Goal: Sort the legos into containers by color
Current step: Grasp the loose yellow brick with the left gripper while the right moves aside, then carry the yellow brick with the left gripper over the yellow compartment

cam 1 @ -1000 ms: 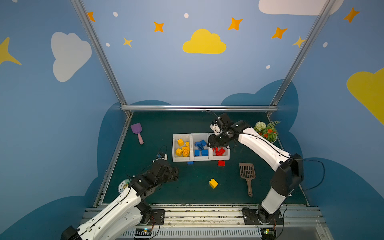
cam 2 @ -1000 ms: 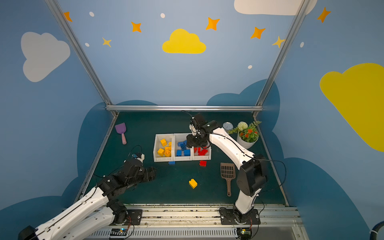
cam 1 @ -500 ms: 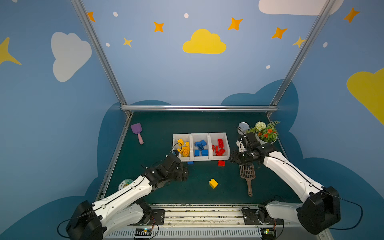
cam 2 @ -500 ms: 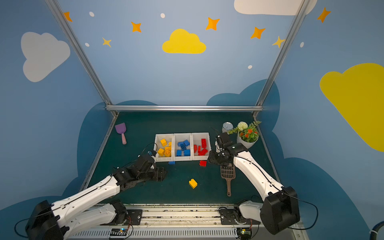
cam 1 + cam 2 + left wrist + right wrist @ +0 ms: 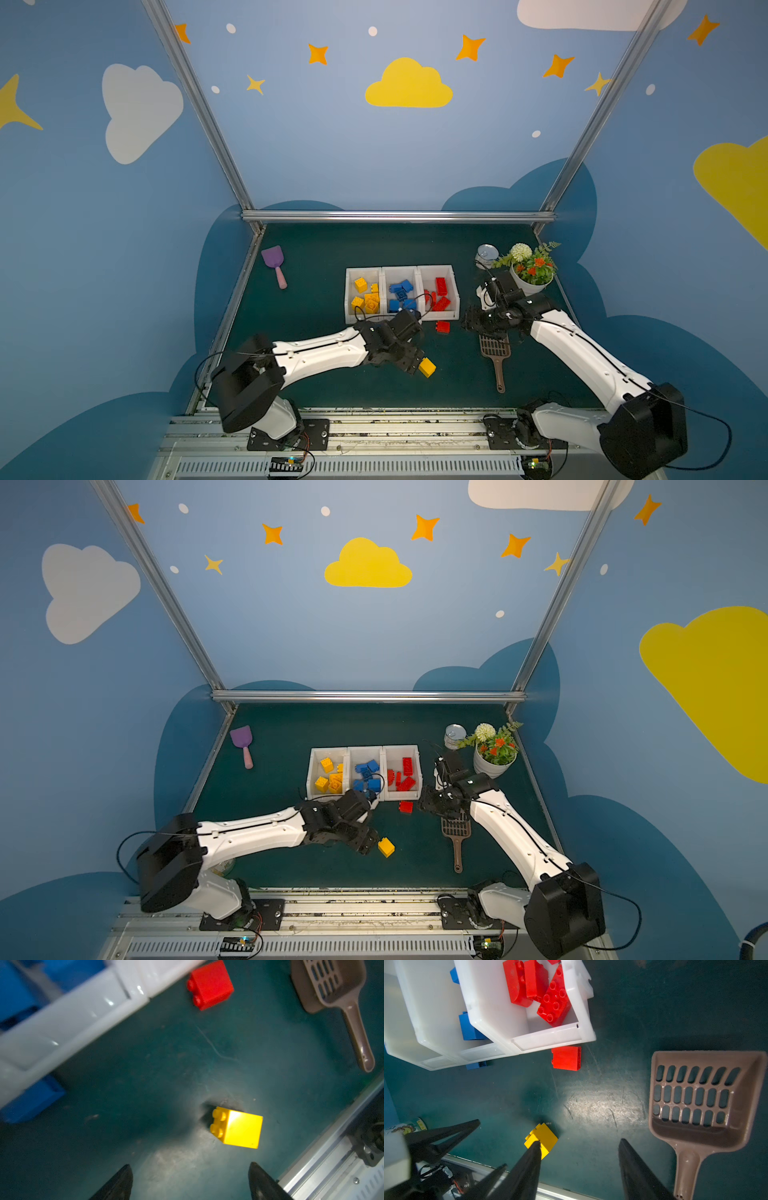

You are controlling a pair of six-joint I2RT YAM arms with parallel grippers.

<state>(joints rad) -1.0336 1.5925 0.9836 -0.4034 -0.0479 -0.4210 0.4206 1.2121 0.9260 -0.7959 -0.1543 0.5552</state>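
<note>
Yellow is the colour in hand. One yellow brick [image 5: 427,367] lies on its side on the green mat [image 5: 316,257], low in the centre of both top views and well apart from the bins [image 5: 382,291] at mid-frame. The left claw [image 5: 189,1169] hovers just beside it, released and empty, with its jaws spread wide. In the left wrist view the brick sits right of centre, above the right fingertip [image 5: 257,1180] rather than between the two, with its studs facing the frame's left. I judge this to be the approach to a pick, with no grasp made yet.

The next move calls for shifting the claw until the brick lies squarely between the jaws. It should then descend, close on the brick's flat sides rather than the studs, lift it and carry it to the leftmost bin, where the other yellow bricks lie.

The right claw [image 5: 580,1142] hangs to the right of the bins in both top views, just beside the brown scoop [image 5: 494,347]. Its jaws are partly apart and nothing is between them. A red brick [image 5: 566,1058] lies on the mat just beside the front wall of the right bin, which holds the reds. A blue brick [image 5: 476,1064] shows at the front wall of the middle bin; the left arm hides it in the top views. By my count three bricks remain loose, and the rest look sorted.
</note>
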